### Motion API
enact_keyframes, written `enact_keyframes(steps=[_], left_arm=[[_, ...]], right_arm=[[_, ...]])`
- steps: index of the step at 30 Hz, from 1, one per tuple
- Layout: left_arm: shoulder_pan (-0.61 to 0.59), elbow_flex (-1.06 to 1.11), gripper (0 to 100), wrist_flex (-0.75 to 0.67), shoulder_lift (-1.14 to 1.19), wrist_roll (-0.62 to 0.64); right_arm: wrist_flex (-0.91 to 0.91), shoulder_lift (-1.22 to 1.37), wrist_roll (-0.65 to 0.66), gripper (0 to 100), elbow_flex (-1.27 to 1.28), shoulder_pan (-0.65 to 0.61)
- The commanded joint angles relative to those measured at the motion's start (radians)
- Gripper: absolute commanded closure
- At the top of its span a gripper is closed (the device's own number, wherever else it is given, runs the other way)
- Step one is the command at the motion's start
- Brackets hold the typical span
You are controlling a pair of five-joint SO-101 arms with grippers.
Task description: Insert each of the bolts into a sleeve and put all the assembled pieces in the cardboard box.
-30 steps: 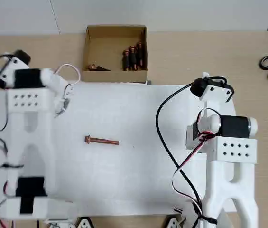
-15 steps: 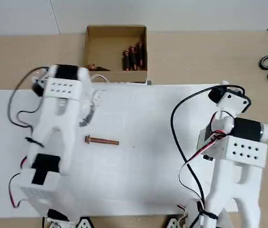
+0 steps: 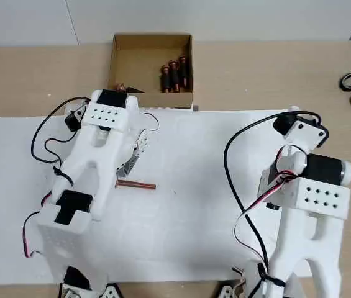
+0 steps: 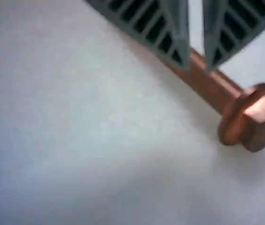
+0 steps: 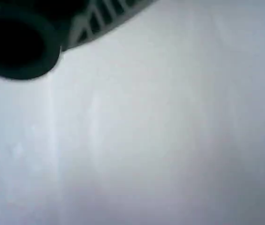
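Left claw, fingers a narrow slit apart, just over copper bolt on white sheet.

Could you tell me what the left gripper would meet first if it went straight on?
Most likely the bolt: the left gripper points down at its shaft, near the head, though the gap between them is unclear.

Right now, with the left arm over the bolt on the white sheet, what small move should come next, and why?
Probably spread the left gripper wider, then lower it. Its fingers hang over the shank of the bolt near the head, and the gap between them looks narrower than the shank.
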Motion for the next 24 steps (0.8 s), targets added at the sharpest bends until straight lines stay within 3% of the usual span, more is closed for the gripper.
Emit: enact_keyframes(steps=[1, 9, 17, 24], left_arm=[[0.005, -0.018, 99, 0.021, -0.006, -0.017], [0.028, 0.074, 98, 0.021, -0.011, -0.078], [0.031, 0.090, 84, 0.021, -0.011, -0.081], [0.031, 0.090, 83, 0.021, -0.011, -0.081]], right_arm=[[-0.015, -0.030, -0.008, 99.5, -0.003, 0.012], [-0.036, -0.030, -0.009, 99.5, 0.000, 0.010], [-0.036, -0.030, -0.009, 99.5, 0.000, 0.012], [-0.036, -0.030, -0.009, 99.5, 0.000, 0.012]])
